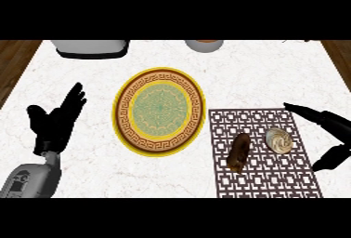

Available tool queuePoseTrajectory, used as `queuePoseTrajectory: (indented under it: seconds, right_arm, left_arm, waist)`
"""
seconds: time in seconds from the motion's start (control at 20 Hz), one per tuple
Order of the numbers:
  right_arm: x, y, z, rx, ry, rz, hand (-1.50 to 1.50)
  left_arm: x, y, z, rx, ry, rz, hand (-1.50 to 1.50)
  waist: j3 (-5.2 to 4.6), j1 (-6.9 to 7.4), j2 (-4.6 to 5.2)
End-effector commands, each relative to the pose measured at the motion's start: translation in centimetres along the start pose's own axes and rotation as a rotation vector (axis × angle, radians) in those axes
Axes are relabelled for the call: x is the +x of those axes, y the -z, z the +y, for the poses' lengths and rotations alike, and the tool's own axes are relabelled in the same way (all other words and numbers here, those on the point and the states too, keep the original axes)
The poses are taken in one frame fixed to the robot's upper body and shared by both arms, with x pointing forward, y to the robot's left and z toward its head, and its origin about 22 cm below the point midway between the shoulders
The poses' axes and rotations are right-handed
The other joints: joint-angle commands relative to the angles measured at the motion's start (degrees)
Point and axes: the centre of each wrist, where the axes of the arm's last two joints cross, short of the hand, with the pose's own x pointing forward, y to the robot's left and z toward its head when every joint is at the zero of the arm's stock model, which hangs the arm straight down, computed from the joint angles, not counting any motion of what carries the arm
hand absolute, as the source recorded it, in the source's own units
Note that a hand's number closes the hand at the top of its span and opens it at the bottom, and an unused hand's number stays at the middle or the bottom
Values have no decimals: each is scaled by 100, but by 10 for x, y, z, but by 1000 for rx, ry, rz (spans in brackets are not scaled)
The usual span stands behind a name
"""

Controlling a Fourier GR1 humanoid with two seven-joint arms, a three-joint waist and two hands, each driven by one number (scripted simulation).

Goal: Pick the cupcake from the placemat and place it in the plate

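Nothing gripped yet: my right hand point(328, 119) gapes wide beside the cupcake point(279, 140), which I must close round before crossing to the plate point(125, 111).

Gold-and-green patterned plate point(159, 74); apparently brown lattice placemat point(264, 182).

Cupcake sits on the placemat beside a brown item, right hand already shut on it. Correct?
Not quite. In the head view the right hand is open, fingers and thumb spread beside the cupcake, not shut on it. The cupcake does sit on the placemat beside the brown item.
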Motion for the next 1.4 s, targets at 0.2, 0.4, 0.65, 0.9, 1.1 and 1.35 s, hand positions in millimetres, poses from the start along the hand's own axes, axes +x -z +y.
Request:
queuePoseTrajectory:
  seconds: [0.2,0.4,0.65,0.9,1.1,1.35]
  right_arm:
    - [12,26,-9,115,-87,45,-150]
    - [23,39,19,189,-82,70,-150]
    - [21,52,14,163,-118,101,-150]
    - [35,75,19,163,-144,102,-150]
    - [25,73,20,176,-182,106,-150]
    - [23,65,46,290,-200,86,150]
  left_arm:
    - [1,-5,-11,-5,-5,4,0]
    - [7,0,-5,22,-9,8,0]
    - [11,9,-10,26,7,-12,0]
    - [4,7,-13,0,5,5,0]
    - [-9,4,-6,-18,-4,17,0]
    - [8,-9,-3,0,-15,1,0]
  waist:
    - [-2,-7,-7]
    - [-3,-31,-9]
    - [-1,-13,0]
    - [-2,-20,-5]
    - [-1,-2,3]
    - [0,-1,-8]
